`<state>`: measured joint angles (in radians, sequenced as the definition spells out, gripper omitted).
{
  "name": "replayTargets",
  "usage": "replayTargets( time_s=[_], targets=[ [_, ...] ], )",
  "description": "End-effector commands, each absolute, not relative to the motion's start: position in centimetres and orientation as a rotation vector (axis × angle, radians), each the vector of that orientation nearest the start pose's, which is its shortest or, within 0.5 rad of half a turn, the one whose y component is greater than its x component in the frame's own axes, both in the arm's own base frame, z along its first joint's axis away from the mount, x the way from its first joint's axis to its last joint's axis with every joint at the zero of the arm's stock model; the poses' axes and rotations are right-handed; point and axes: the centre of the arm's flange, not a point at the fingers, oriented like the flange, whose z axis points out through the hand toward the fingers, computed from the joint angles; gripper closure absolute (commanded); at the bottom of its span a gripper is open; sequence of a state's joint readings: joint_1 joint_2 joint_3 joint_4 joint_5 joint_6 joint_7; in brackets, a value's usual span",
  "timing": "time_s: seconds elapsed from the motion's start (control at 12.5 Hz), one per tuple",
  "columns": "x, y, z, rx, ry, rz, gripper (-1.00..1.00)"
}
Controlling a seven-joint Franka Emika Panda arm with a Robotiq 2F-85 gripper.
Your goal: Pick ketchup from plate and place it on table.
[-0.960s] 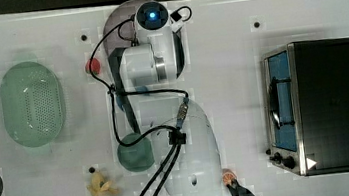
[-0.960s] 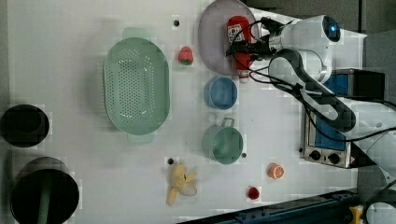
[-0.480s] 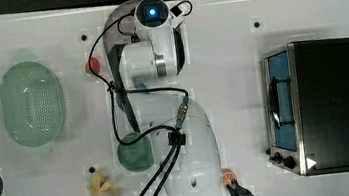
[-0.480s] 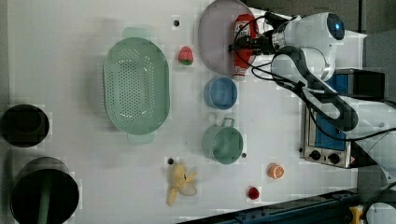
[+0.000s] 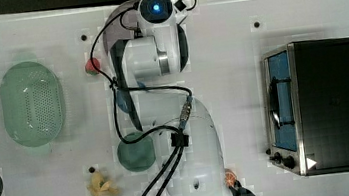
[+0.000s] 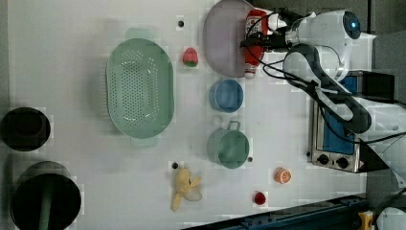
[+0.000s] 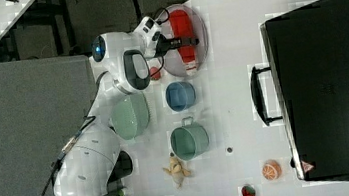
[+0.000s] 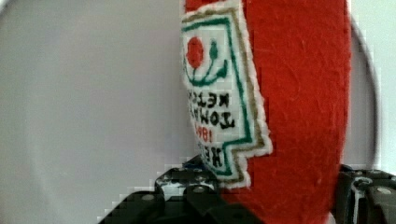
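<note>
Gripper [image 8: 275, 196] pinching the soft red felt ketchup bottle [image 8: 299, 93] on both flanks, lying on the mauve-grey round plate [image 6: 222, 43], set for lifting

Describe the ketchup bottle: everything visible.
The ketchup is a soft, felt-like red bottle with a stitched white label edged in green and tan. It lies on its side along one edge of the pale plate, white cap end poking past the rim. The gripper straddles its body, with the dark fingers against both sides.
</note>
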<state>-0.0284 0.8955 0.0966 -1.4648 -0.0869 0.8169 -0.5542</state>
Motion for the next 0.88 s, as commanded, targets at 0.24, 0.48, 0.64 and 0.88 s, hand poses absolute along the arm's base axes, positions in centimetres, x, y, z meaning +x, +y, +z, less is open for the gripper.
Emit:
replayTargets(
  time_s=[0.24,0.48,0.64,0.88],
  targets=[
    [72.5,2.2,32.0,-3.107,0.230,-0.121,-0.27],
    [69.5,-0.6,38.6,-3.072,0.334,0.011,-0.27],
    [67.0,-2.8,41.5,-3.068,0.391,0.031,-0.27],
    [63.1,-5.6,43.8,-3.070,0.468,0.037,-0.27]
  ],
)
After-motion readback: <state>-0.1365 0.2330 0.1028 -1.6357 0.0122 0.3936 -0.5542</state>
